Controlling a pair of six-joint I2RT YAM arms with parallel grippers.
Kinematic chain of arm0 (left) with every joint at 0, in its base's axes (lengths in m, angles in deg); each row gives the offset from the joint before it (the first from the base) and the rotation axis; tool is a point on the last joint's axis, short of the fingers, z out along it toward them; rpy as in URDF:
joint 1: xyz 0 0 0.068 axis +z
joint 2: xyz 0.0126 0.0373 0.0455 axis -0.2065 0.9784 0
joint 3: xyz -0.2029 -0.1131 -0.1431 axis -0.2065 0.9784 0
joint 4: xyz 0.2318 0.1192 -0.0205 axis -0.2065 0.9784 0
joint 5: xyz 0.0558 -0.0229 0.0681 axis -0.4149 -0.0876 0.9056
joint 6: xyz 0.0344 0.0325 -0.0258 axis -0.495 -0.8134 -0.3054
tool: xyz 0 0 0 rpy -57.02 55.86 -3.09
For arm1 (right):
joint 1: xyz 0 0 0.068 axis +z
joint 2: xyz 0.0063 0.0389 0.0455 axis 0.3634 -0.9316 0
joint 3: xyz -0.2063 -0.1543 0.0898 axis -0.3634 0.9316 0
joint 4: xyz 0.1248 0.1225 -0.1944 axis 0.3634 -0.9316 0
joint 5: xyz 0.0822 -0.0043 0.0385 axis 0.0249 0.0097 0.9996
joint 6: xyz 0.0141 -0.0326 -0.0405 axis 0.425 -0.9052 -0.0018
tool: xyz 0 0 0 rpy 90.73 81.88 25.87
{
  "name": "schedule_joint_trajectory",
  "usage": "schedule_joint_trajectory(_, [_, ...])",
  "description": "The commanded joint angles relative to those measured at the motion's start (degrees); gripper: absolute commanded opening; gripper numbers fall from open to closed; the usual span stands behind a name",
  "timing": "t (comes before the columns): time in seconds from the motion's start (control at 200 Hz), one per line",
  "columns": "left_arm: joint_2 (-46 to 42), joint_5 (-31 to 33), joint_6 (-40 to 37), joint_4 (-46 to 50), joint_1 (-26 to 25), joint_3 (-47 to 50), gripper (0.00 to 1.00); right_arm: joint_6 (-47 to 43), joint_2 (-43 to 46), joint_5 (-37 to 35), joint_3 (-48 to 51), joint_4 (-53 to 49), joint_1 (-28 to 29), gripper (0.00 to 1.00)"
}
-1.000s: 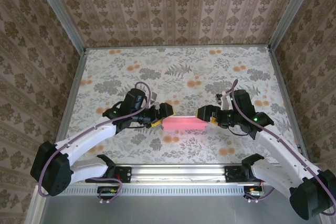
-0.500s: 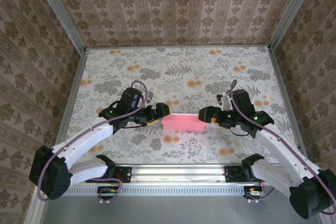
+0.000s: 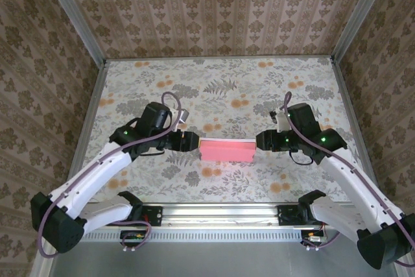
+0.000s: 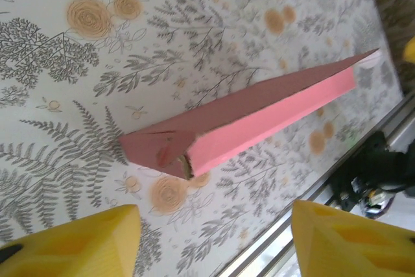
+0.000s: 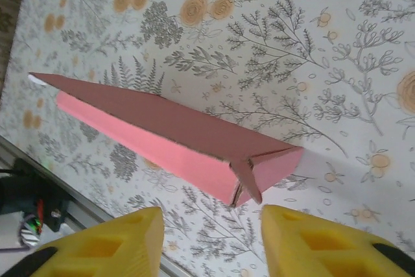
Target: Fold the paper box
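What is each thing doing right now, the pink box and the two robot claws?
paper box: folded up long, end flaps tucked in, lying on the table.
left gripper: open, just off the box's left end, holding nothing.
right gripper: open, just off the box's right end, holding nothing.

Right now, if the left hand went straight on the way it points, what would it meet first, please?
Most likely the paper box: its folded end lies just ahead of the left hand, roughly in line with its open jaws, though depth is hard to judge.
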Motion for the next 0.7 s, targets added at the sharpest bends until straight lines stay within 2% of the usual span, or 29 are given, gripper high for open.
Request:
schedule_joint_trajectory(0.0, [1.81,0.79,-9.57,5.32,0.45,-3.86,0.55,-5.65,-1.99,-2.71,-2.76,-4.74,0.15,0.39])
schedule_joint_trajectory(0.1, [3.83,1.08,-11.56,5.48,0.45,-5.29,0.42,-6.62,-3.74,-2.43,-3.46,-4.86,0.14,0.34])
schedule_joint_trajectory(0.365, [8.45,-0.74,-14.13,5.05,0.46,-7.04,0.34,-7.41,-6.27,-1.14,-3.46,-3.87,0.23,0.31])
schedule_joint_trajectory(0.695, [10.96,-2.04,-14.69,4.49,0.46,-8.10,0.31,-7.44,-8.05,-0.12,-3.41,-2.24,0.29,0.29])
